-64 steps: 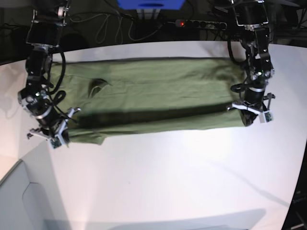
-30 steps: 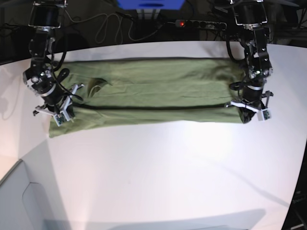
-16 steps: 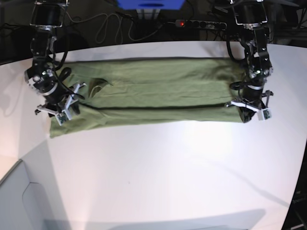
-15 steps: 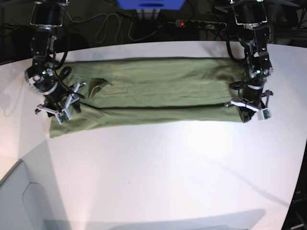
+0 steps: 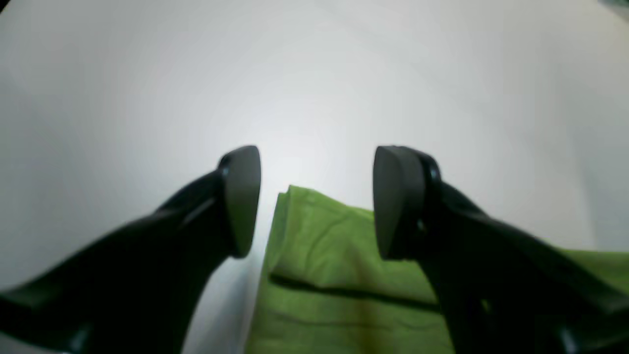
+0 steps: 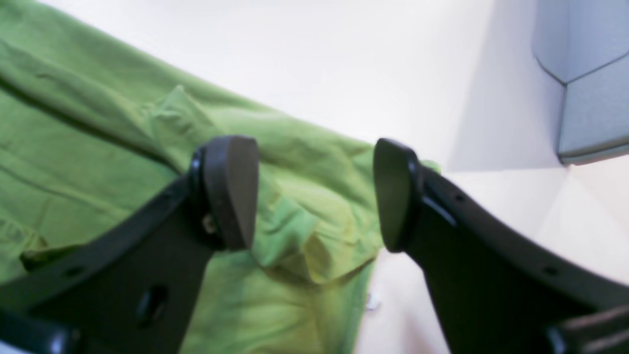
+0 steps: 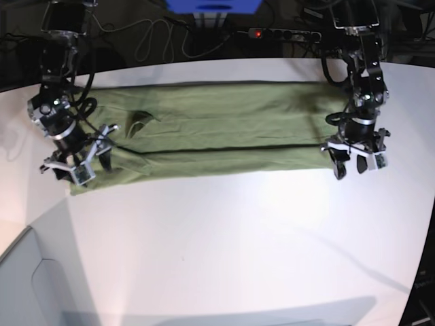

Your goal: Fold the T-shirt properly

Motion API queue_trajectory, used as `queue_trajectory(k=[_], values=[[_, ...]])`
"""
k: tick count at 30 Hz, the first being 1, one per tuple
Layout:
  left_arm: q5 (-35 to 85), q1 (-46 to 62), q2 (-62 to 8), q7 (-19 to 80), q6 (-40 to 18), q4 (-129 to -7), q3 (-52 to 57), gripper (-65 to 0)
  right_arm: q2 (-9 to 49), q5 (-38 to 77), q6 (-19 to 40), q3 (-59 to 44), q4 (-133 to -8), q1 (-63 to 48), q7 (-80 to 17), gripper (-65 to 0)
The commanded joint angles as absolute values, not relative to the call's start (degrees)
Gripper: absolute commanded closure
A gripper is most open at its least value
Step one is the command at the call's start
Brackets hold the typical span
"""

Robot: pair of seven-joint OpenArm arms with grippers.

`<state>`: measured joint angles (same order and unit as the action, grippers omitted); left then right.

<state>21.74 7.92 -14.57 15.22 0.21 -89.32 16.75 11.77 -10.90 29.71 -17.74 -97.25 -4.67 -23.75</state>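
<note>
Over T-shirt (image 7: 217,129), both hands spread wide

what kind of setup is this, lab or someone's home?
Most likely a robotics lab bench: two arms work over a bare white table, with a power strip and loose cables behind it. Only a green T-shirt lies on the table.

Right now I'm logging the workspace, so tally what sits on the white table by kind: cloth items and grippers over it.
T-shirt: 1
Grippers: 2, left gripper and right gripper, both open
Total: 3
</note>
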Motion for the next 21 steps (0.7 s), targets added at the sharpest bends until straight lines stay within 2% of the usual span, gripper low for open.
queue_trajectory(k=[1, 5, 11, 19, 21], values=[[21.93, 7.43, -15.25, 13.67, 0.31, -90.51, 17.19, -35.0, 12.00, -10.51, 29.85, -19.82, -97.89, -2.42, -22.20, -35.8], [21.76, 7.16, -15.25, 13.67, 0.22, -89.36, 17.19, -35.0, 10.42, -10.68, 29.85, -24.22, -92.79, 1.45, -22.20, -36.3], [21.85, 7.25, -15.52, 13.67, 0.22, -86.90, 17.19, -35.0, 11.30, -10.68, 29.85, -24.31, -86.11, 0.66, -22.29, -35.9], [21.93, 7.43, -15.34, 13.67, 0.04, -86.64, 22.81, -35.2, 11.38, -10.59, 30.11, -24.13, -89.71, -5.41, -22.02, -35.9], [21.93, 7.43, -15.43, 13.67, 0.04, -86.64, 23.25, -35.2, 11.38, -10.59, 32.31, -24.13, -91.65, -6.64, -22.02, -35.9]])
